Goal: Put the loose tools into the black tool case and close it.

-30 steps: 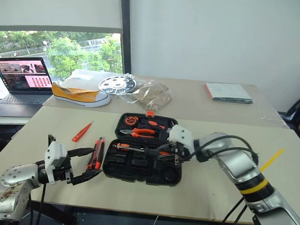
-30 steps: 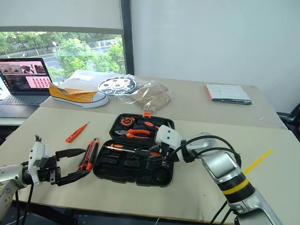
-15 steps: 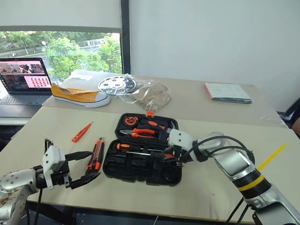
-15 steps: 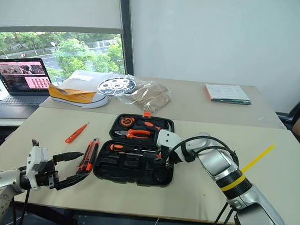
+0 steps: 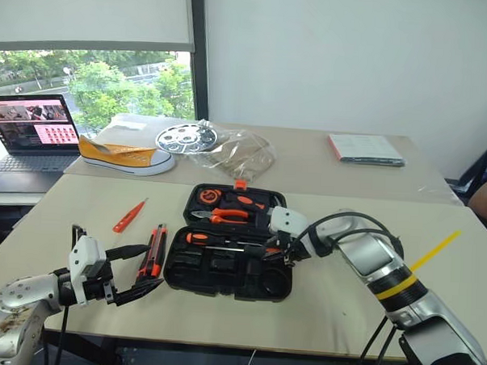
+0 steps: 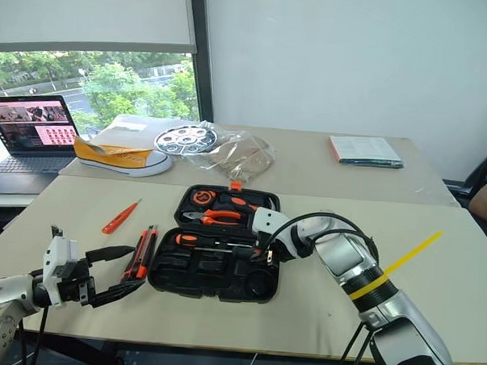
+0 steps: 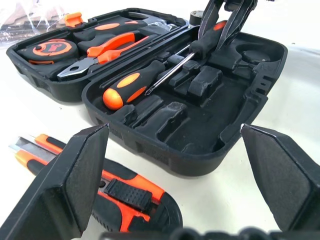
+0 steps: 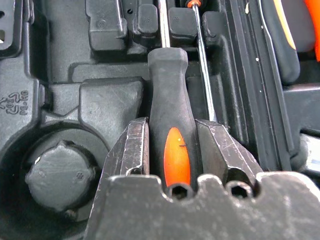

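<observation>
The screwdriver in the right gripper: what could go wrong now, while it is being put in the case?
1. The right gripper is shut on the screwdriver, beside the shaft of the second screwdriver already in the tool case. Releasing off its recess may leave them crossed, so the lid might not close.
2. The utility knife and tester screwdriver lie on the table outside; closing now would leave them out.

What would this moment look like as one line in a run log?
right gripper: shut on screwdriver, lowering it into tool case | left gripper: open, beside utility knife
</observation>
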You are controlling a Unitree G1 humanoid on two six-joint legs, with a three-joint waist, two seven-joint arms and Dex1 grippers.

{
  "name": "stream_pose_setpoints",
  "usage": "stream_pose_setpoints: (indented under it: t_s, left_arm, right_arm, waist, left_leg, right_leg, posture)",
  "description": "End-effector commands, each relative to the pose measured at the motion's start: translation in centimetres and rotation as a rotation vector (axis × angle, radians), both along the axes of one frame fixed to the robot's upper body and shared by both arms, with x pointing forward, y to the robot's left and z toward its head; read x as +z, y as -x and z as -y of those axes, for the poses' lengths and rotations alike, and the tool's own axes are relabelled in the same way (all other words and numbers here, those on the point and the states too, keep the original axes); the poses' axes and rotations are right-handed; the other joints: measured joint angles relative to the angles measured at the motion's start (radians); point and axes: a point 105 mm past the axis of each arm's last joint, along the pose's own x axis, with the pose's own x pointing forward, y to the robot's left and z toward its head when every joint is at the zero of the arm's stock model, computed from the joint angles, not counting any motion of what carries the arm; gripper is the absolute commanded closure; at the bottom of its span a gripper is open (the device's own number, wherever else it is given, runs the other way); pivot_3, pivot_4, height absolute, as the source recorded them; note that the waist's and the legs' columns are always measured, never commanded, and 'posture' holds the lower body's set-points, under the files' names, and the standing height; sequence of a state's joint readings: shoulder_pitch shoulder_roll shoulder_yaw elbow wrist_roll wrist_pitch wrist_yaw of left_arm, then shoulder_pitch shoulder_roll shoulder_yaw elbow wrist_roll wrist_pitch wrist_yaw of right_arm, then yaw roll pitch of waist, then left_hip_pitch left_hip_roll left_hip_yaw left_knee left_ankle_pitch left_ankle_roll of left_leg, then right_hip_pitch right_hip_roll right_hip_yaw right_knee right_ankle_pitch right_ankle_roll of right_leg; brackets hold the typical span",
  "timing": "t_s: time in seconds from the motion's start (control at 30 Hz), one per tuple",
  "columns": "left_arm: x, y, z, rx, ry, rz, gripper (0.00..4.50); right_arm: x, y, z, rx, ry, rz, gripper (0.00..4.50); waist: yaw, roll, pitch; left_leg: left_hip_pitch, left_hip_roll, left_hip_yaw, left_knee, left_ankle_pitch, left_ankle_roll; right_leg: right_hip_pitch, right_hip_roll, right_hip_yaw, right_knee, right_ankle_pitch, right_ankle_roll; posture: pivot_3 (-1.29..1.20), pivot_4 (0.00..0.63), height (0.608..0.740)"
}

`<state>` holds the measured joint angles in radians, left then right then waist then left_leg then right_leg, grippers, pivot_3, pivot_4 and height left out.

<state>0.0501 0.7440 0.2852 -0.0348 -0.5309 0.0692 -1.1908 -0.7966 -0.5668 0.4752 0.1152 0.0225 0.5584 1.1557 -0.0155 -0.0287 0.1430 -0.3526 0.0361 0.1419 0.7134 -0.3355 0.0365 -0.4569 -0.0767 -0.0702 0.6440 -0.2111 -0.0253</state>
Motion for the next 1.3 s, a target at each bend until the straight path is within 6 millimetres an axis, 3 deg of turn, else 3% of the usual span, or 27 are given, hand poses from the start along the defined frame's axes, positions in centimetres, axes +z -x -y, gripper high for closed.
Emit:
stream_pose_setpoints:
  t_s: [0.03, 0.17, 0.27, 0.43, 0.53, 0.8, 1.17, 1.3]
  left_arm:
    - [1.1, -0.1, 0.3, -0.012, -0.015, 0.053, 0.00]
    - [1.1, -0.2, 0.1, -0.003, -0.015, 0.051, 0.00]
    - [1.0, -0.3, 0.1, 0.001, -0.015, 0.051, 0.00]
    - [0.9, -0.4, 0.1, 0.006, -0.013, 0.051, 0.00]
    - [0.8, -0.5, 0.1, 0.013, -0.012, 0.052, 0.00]
    - [0.7, -0.6, -0.1, 0.028, -0.020, 0.051, 0.00]
    - [0.7, -0.3, -1.2, 0.075, -0.043, 0.046, 0.00]
    - [0.2, 0.4, -2.0, 0.123, -0.040, 0.033, 0.00]
  right_arm:
    - [0.5, -0.1, -0.3, 0.005, -0.035, -0.014, 2.23]
    - [3.7, 1.1, -0.8, 0.148, -0.166, -0.029, 1.09]
    - [5.1, 1.4, -0.4, 0.189, -0.208, -0.024, 1.09]
    - [5.8, 1.3, -0.1, 0.194, -0.244, -0.026, 1.09]
    - [4.6, 0.6, -1.1, 0.158, -0.251, 0.003, 1.71]
    - [1.4, 0.1, -1.9, 0.128, -0.196, -0.009, 4.43]
    - [-2.0, -0.4, -2.3, 0.075, -0.105, -0.077, 4.47]
    - [-1.7, 0.2, -3.9, 0.111, -0.125, -0.077, 4.47]
  waist:
    - [0.000, 0.000, 0.000]
    - [-0.003, 0.000, 0.000]
    - [-0.004, 0.000, 0.000]
    - [0.000, 0.001, 0.000]
    - [0.000, 0.001, 0.000]
    - [-0.002, 0.001, 0.000]
    - [-0.010, 0.001, 0.000]
    - [-0.020, 0.001, -0.001]
  left_leg:
    - [0.000, 0.000, 0.000, 0.000, 0.000, 0.000]
    - [0.000, 0.000, 0.000, 0.000, 0.000, 0.000]
    - [0.000, 0.000, 0.000, -0.001, 0.000, 0.000]
    - [-0.001, 0.000, 0.000, 0.000, 0.000, 0.000]
    - [0.000, 0.000, 0.000, 0.000, 0.000, 0.000]
    - [-0.001, 0.000, 0.001, 0.000, 0.000, 0.000]
    - [0.001, 0.000, 0.001, 0.000, 0.001, -0.001]
    - [0.003, 0.001, 0.001, 0.000, 0.001, -0.002]
  right_leg:
    - [0.000, 0.000, 0.000, 0.000, 0.000, 0.000]
    - [0.000, 0.000, 0.000, -0.001, 0.000, 0.000]
    - [-0.001, 0.000, 0.000, -0.001, 0.000, 0.000]
    - [-0.001, 0.000, 0.000, -0.001, 0.000, 0.000]
    - [-0.001, 0.000, 0.000, -0.001, 0.000, 0.000]
    - [-0.001, 0.000, 0.000, 0.000, 0.000, 0.000]
    - [0.000, 0.000, 0.001, 0.002, 0.000, 0.000]
    - [0.001, 0.000, 0.002, 0.003, 0.001, -0.002]
  posture:
    - [0.00, 0.150, 0.740]
    - [0.00, 0.150, 0.740]
    - [0.00, 0.150, 0.740]
    - [0.00, 0.150, 0.740]
    - [0.00, 0.150, 0.740]
    - [0.00, 0.150, 0.740]
    - [0.00, 0.150, 0.740]
    - [0.00, 0.150, 0.740]
